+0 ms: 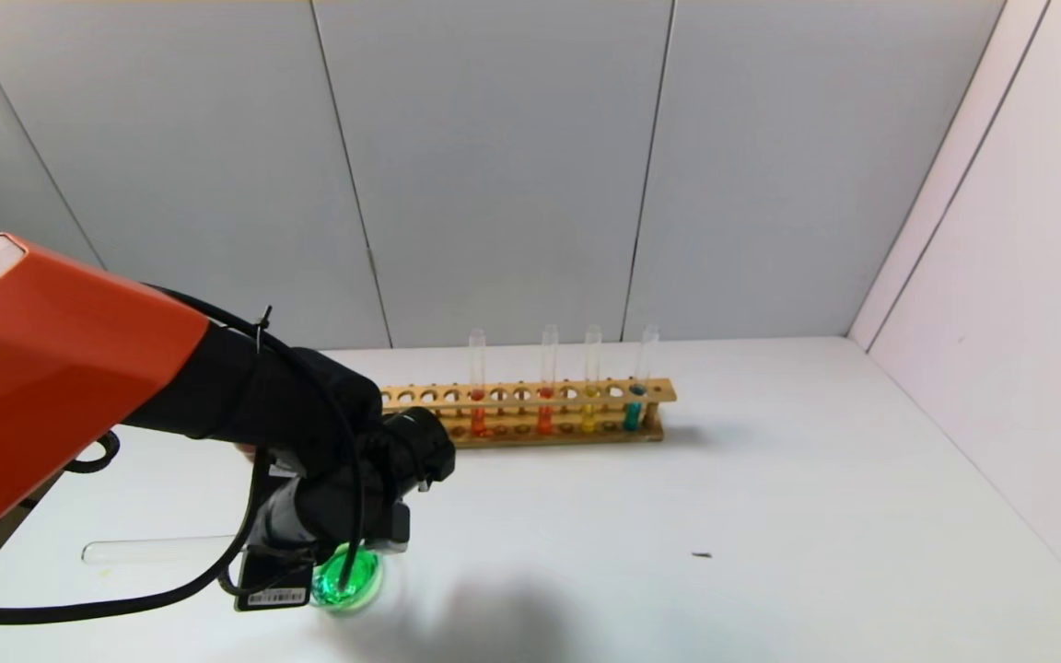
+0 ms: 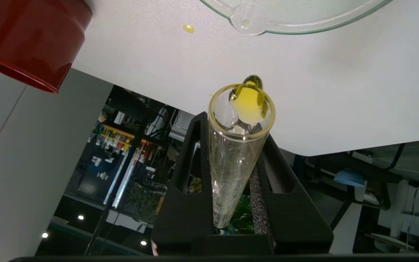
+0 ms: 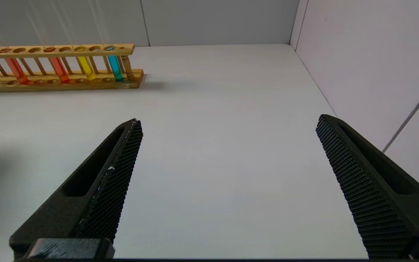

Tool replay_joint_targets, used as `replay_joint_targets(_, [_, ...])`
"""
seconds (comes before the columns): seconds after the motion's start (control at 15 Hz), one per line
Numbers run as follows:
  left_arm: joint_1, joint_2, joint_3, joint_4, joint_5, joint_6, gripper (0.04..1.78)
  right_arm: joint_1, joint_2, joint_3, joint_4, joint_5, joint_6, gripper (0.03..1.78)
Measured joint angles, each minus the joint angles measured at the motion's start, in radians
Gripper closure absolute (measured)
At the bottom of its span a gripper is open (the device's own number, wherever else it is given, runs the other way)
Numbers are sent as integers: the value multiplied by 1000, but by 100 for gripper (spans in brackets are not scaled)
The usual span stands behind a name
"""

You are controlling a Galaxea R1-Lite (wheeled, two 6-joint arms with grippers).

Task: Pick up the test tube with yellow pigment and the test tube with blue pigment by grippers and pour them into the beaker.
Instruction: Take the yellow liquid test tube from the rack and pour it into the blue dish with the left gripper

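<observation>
Tube (image 2: pixel 231 160) between left claw (image 2: pixel 231 120) fingers

Left arm (image 1: pixel 52 368) — your view of the hardware

You see an orange upper shell, black forearm, looped black cables, a white barcode label (image 1: pixel 274 597); the right gripper (image 3: pixel 227 189) shows black cross-hatched fingers.

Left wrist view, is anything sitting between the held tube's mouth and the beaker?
Nothing visible does. Between the test tube in the left gripper and the beaker lies only bare table with a small yellow drop; the red cup stands aside.
</observation>
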Motion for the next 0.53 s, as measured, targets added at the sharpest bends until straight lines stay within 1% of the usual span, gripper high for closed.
replay_joint_targets(0.2, [-25,16,-12,46,15,-1,149,0,0,0,0,0,0,7])
replay_joint_targets(0.33, [-42,37,-21,75,49,-4,149,0,0,0,0,0,0,7])
replay_joint_targets(0.53, [-56,61,-41,113,55,-6,149,0,0,0,0,0,0,7])
